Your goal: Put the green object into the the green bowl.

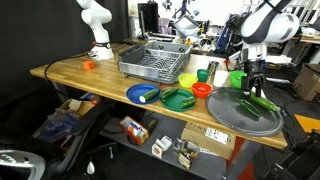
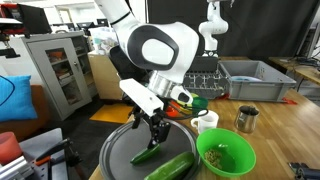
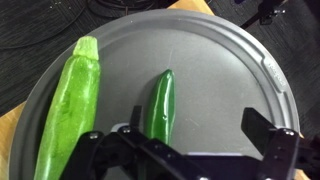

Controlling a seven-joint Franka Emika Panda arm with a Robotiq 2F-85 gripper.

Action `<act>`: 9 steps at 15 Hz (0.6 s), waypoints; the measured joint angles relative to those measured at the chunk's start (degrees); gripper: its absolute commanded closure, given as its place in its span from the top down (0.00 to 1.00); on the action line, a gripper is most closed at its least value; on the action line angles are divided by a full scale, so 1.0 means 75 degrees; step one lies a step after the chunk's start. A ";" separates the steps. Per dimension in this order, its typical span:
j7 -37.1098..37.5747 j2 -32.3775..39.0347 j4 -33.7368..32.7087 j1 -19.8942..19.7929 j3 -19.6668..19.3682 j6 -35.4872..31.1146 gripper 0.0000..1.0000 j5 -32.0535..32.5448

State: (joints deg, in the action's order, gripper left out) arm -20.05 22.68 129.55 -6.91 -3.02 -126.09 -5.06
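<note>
Two green pieces on one tray: wrong pick and slip are the risks

Green object [image 3: 160, 105]: dark, slim, lying flat near the middle of the grey tray [image 3: 230, 60], long axis running away from the wrist camera. The gripper [image 3: 172, 138] sits over its near end, jaws wide apart, one finger on each side. I cannot make out any contact. In an exterior view the gripper [image 2: 154, 133] points straight down at it.

Bright piece [image 3: 75, 100]: thicker and longer, roughly parallel to the green object, close but apart.

Risks, as judged:
- With the jaws this wide, the finger on the bright piece's side may nudge it or drag it in while closing.
- The grip falls near the end, not the middle, so the green object could hang tilted, pivot, or drop in transit.
- It has rounded skin and rests on a smooth tray, so an off-centre close may roll it or squirt it out.
- Coming down too far would drive the fingertips into the tray.
- Green bowl [image 2: 226, 155]: just beside the tray, and it seems to hold something speckled. A long piece released off-centre could end up propped on the rim.
- A white cup [image 2: 207, 120] and a metal cup [image 2: 246, 118] stand near the bowl and could be clipped on the way over.
</note>
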 measured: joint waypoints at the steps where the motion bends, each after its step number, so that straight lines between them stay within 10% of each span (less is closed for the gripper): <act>1: -0.0086 0.0192 -0.0061 0.0002 0.0057 0.0000 1.00 0.0017; 9: -0.0165 0.1165 -0.0648 0.0039 0.0265 0.0001 1.00 0.0612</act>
State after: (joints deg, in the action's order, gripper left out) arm -21.29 31.42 124.70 -6.62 -1.03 -126.08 -0.47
